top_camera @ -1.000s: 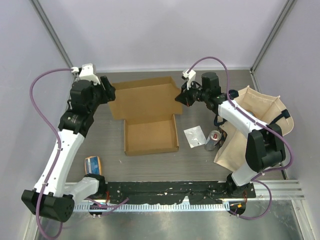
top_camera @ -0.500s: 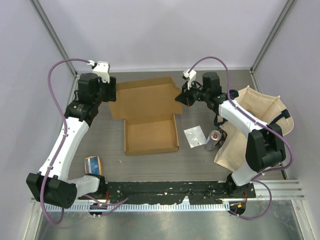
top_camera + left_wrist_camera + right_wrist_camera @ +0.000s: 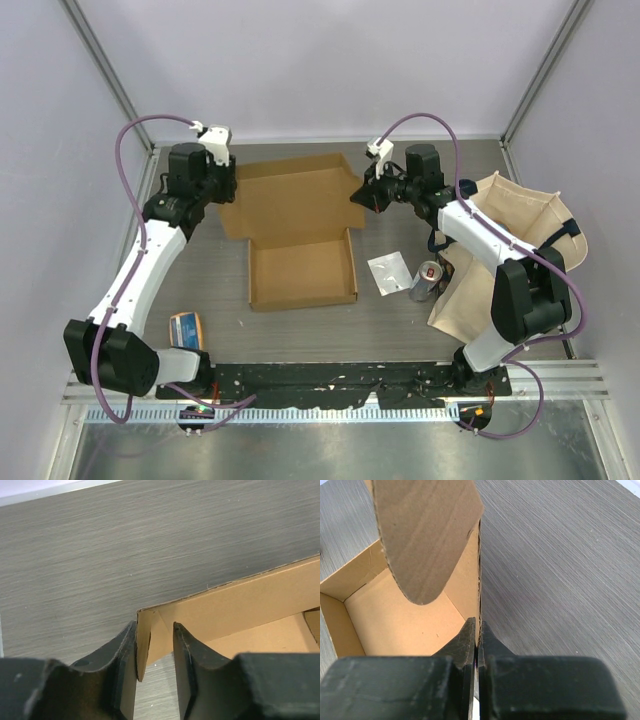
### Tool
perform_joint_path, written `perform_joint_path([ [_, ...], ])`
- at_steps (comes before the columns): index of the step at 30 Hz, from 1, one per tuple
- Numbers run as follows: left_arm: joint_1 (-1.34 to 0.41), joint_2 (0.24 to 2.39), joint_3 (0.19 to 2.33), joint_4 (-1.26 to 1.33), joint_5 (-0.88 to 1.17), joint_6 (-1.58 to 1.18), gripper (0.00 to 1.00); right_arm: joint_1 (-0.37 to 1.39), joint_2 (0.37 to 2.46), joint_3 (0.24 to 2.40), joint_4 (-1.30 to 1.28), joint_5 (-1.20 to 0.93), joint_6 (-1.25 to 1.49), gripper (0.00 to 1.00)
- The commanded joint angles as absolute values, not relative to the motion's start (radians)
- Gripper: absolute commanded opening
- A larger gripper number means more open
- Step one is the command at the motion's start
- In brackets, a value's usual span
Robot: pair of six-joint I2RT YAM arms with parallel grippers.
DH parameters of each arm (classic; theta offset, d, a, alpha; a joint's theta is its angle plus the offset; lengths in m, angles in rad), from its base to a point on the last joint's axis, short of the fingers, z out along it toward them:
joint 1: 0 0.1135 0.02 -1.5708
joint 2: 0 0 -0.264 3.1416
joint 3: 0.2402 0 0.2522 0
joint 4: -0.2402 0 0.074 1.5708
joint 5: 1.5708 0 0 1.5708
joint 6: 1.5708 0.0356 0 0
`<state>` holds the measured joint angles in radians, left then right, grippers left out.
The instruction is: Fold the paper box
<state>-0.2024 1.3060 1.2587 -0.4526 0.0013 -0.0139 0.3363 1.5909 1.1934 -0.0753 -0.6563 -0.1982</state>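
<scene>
Brushed grey metal makes up the table (image 3: 300,340), closed in by pale grey walls, with both arms reaching to its far half. At the middle lies the paper box (image 3: 300,272), plain brown corrugated cardboard and partly folded: a shallow tray with raised walls sits nearer the arm bases, and a wide panel spreads behind it toward the back wall. The left gripper (image 3: 228,186) is at the far left corner of that panel. From the left wrist, its jaws stand narrowly apart astride an upright corner flap of the box (image 3: 240,600); one dark finger (image 3: 125,650) lies against the flap, while the other shows a gap to the cardboard. The right gripper (image 3: 358,197) is at the panel's far right edge. From the right wrist, its jaws are pinched tight on the thin edge of a standing cardboard wall (image 3: 465,580), beside a rounded flap. A beige cloth tote bag with dark handles (image 3: 510,215) lies to the right, with a small silvery can (image 3: 430,281) and a flat whitish packet (image 3: 388,272) between it and the box. A small orange-and-blue packet (image 3: 185,327) rests near the left arm.
</scene>
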Motion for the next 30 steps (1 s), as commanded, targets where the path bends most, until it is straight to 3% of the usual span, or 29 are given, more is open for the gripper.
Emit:
perform_joint_path([
  [1, -0.189, 1.301, 1.282, -0.370, 0.025, -0.049, 0.31, 0.333, 1.566, 1.226, -0.009, -0.635, -0.150, 0.07],
  [3, -0.189, 1.302, 1.270, -0.356, 0.008, -0.057, 0.27, 0.334, 1.565, 1.232, -0.012, -0.572, -0.095, 0.18],
  [5, -0.187, 1.305, 1.272, -0.360, 0.008, -0.052, 0.21, 0.337, 1.554, 1.242, -0.046, -0.455, -0.014, 0.35],
  [7, -0.186, 1.299, 1.270, -0.359, -0.050, -0.055, 0.15, 0.345, 1.533, 1.264, -0.092, -0.176, 0.078, 0.43],
  [8, -0.181, 1.293, 1.269, -0.359, -0.060, -0.057, 0.13, 0.345, 1.520, 1.269, -0.159, -0.069, 0.131, 0.53],
  [9, -0.178, 1.283, 1.264, -0.357, -0.070, -0.061, 0.11, 0.345, 1.485, 1.269, -0.197, 0.162, 0.237, 0.57],
  [11, -0.166, 1.272, 1.256, -0.348, -0.084, -0.081, 0.05, 0.344, 1.447, 1.256, -0.285, 0.279, 0.290, 0.65],
  [16, -0.149, 1.246, 1.253, -0.351, -0.103, -0.100, 0.00, 0.399, 1.339, 1.172, -0.382, 0.377, 0.279, 0.69],
  [23, -0.126, 1.213, 1.236, -0.348, -0.106, -0.114, 0.00, 0.596, 1.364, 1.092, -0.564, 0.413, 0.296, 0.68],
  [30, -0.097, 1.206, 1.235, -0.350, -0.078, -0.141, 0.00, 0.600, 1.420, 0.945, -0.508, 0.214, 0.357, 0.70],
])
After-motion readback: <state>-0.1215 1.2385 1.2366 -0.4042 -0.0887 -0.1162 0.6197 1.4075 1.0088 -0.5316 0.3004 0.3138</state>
